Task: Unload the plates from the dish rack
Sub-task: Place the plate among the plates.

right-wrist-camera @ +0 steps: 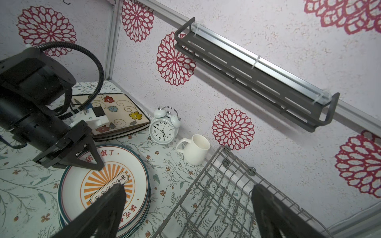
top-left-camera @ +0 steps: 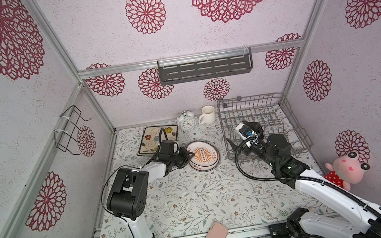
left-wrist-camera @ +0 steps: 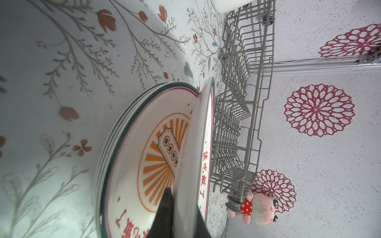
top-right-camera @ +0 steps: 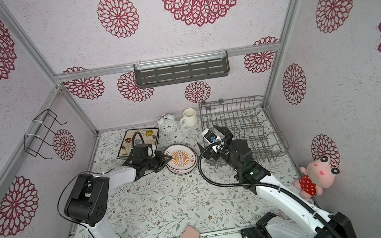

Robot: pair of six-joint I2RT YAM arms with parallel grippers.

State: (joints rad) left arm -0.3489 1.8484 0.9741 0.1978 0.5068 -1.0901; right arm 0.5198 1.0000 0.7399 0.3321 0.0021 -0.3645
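Rack: the grey wire rack [top-left-camera: 251, 105] sits on the surface [top-left-camera: 191, 201] at the back right corner. Its rows of prongs stand bare in every view.
Round plates: a stack of round plates [top-left-camera: 203, 157] lies flat on the surface, just beside the rack's left side, with an orange sunburst face up.
Top plate: the left wrist view shows the top plate [left-wrist-camera: 191, 154] tilted above the stack, red lettering on its rim.
Left end effector: the left end effector [top-left-camera: 189, 154] is pressed together on that top plate's rim, on the side away from the rack.
Right end effector: the right end effector [right-wrist-camera: 188, 186] is spread wide with nothing between its fingers. It hangs over the rack's near left corner, one finger over the gap beside the round stack and the other over the rack.
Square plates: a stack of square plates [top-left-camera: 154, 140] lies at the back left, well apart from the rack. The flower-patterned one is on top, and the left arm's cable crosses above it.
Mug: the mug [top-left-camera: 208, 114] stands upright by the back wall, just beside the rack.
Clock: the clock [top-left-camera: 186, 121] stands between the mug and the square plates.
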